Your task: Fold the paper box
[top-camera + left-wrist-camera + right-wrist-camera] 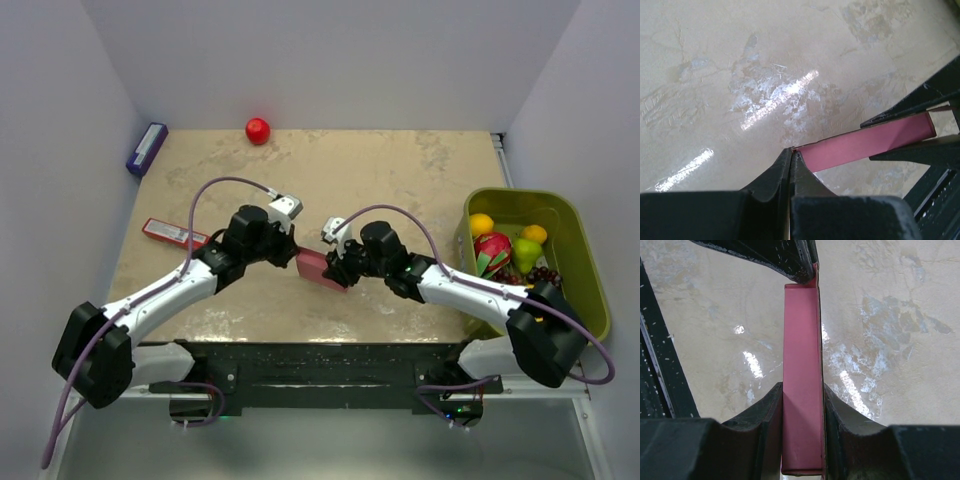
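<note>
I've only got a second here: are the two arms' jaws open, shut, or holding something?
Left gripper: jaws shut on an edge of the paper box.
Right gripper: jaws clamped around the paper box.

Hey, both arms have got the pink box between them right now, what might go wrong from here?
1. The left fingers pinch only a thin edge of the paper box. If the arms pull apart, that edge might tear or slip out.
2. The right fingers clamp the box across its sides. A harder squeeze would probably crush it.
</note>
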Controlling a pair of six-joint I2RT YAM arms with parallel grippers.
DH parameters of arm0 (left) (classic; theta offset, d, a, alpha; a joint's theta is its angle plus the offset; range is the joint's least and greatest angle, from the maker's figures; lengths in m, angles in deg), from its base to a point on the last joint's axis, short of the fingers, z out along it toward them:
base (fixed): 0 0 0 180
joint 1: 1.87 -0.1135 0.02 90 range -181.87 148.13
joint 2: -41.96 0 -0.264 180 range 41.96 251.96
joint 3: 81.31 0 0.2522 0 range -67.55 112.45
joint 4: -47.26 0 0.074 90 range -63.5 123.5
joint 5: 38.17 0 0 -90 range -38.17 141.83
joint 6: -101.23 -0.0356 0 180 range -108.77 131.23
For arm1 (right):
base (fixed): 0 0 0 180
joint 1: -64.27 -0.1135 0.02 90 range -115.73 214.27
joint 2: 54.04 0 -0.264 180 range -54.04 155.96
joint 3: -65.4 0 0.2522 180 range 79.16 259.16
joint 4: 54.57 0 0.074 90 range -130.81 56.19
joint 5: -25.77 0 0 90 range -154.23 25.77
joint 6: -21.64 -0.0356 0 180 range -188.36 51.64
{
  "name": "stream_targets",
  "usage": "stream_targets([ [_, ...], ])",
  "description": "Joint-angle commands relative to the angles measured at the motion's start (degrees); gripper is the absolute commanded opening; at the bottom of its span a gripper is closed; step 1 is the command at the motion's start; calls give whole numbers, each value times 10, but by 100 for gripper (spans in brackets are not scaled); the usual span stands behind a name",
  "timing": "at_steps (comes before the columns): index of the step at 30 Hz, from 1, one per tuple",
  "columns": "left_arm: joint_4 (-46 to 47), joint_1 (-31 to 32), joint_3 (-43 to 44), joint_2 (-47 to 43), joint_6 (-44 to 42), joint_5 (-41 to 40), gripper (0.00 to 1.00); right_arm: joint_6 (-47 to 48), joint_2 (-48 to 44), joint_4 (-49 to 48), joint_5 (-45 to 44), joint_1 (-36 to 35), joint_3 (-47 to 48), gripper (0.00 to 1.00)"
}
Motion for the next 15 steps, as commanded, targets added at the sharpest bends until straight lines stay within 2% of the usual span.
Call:
stream_targets([
  [1,73,31,-32,-12,81,-26,0,4,7,-54,-58,-2,-13,16],
  [7,131,66,-80,-15,101,-83,0,1,12,-90,-87,-4,-36,16],
  [15,233,100,-144,-21,98,-114,0,-1,36,-105,-74,-5,-44,16],
])
